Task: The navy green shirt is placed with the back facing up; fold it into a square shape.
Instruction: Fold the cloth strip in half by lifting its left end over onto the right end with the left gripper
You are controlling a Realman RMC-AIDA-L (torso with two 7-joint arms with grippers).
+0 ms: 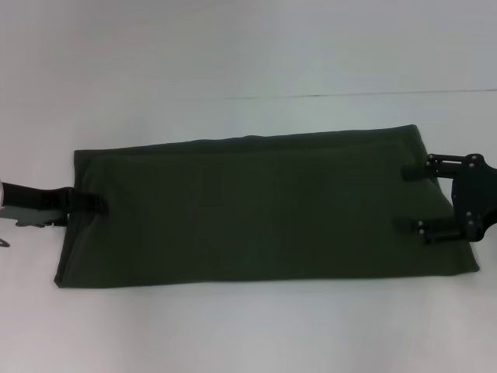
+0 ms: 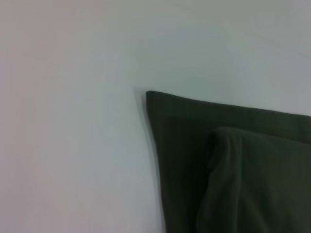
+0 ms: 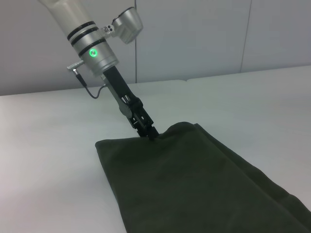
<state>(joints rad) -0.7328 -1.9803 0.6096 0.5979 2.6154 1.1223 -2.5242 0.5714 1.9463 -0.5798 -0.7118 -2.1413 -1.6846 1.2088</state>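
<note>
Soft, limp dark olive-green cotton shirt (image 1: 264,206) lies folded into a long band; your left gripper (image 1: 97,203) is open at its left edge, your right gripper (image 1: 415,198) hovers over the right edge, spread wide.

surface: white table (image 1: 233,326) | on it: navy green shirt (image 1: 264,210), folded, lying flat

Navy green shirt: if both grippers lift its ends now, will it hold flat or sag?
Likely sag: the navy green shirt is soft cloth, with the left gripper open at its left end. The right gripper hovers open-fingered over the other end. Folded layers may slide apart.
</note>
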